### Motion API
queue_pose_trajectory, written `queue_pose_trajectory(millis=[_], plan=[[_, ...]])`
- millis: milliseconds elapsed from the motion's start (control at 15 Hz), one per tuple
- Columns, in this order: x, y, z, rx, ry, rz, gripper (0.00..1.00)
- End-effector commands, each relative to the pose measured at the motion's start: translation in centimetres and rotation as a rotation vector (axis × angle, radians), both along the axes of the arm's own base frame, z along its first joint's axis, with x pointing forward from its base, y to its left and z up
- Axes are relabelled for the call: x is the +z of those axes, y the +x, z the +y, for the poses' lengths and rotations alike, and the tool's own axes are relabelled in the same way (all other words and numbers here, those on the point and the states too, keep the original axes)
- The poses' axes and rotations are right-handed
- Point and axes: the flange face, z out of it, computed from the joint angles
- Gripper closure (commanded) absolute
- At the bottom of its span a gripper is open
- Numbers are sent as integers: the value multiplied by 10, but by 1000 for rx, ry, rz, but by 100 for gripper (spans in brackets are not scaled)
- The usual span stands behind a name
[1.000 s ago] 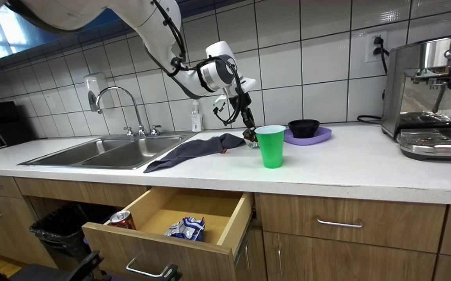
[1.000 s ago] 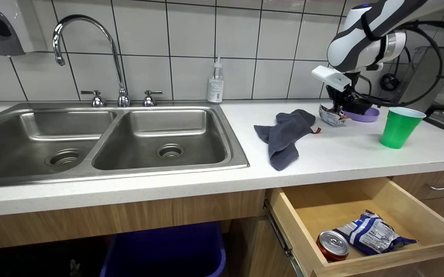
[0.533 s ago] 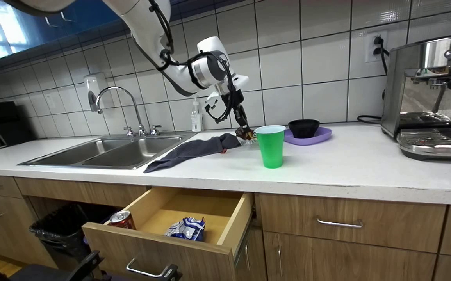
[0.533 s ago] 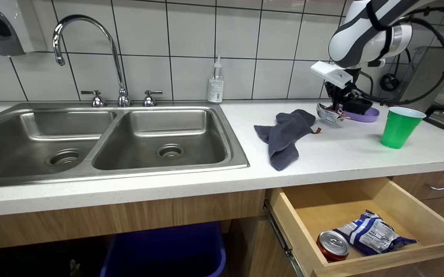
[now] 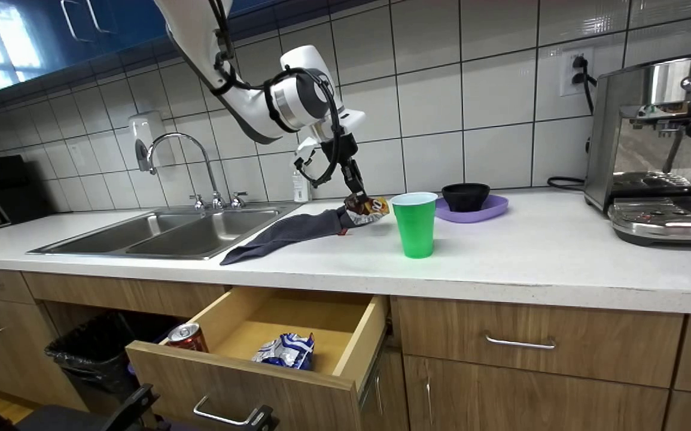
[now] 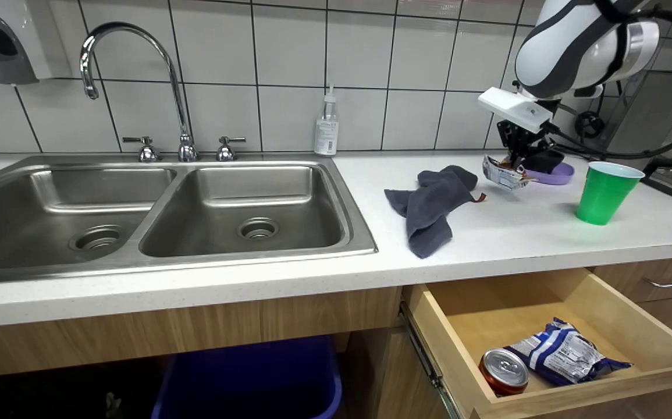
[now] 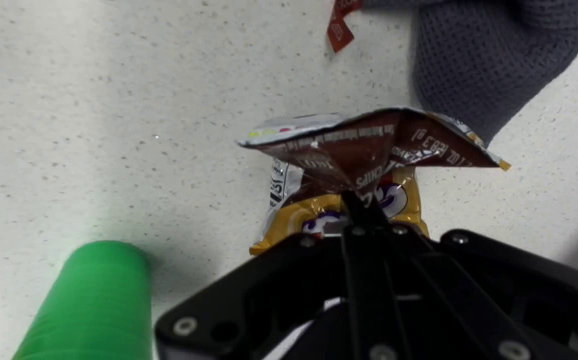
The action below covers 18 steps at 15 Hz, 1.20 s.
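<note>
My gripper [image 7: 361, 200] points down and is shut on a brown and yellow chip bag [image 7: 339, 155], pinching its crumpled middle so its top edge fans out. The bag shows in both exterior views [image 5: 369, 209] [image 6: 503, 173], just above or on the counter; I cannot tell if it touches. A dark grey towel [image 5: 297, 232] lies next to the bag and also shows in the wrist view [image 7: 489, 65]. A green cup [image 5: 415, 226] stands upright on the bag's other side, apart from it; it is also in the wrist view [image 7: 98, 305].
An open drawer [image 6: 551, 291] below the counter holds a red can [image 6: 504, 371] and a blue snack bag [image 6: 568, 352]. A double sink [image 6: 242, 215], a purple tray [image 5: 492, 208] with a black bowl [image 5: 466, 197], a soap bottle [image 6: 326, 125] and an espresso machine [image 5: 668, 149] stand around.
The arm and gripper have moved with the chip bag, leftward in an exterior view, out from behind the cup to in front of the towel's end. The drawer and other objects have not moved.
</note>
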Motion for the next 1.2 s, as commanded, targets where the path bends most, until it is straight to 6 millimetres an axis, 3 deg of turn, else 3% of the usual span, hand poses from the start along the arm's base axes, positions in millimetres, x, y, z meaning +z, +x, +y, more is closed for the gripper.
queue_pose_trajectory(millis=[0,1133], plan=[[15,-42,7,60,-2,3,100],[36,-163,30,382,-22,133,100]])
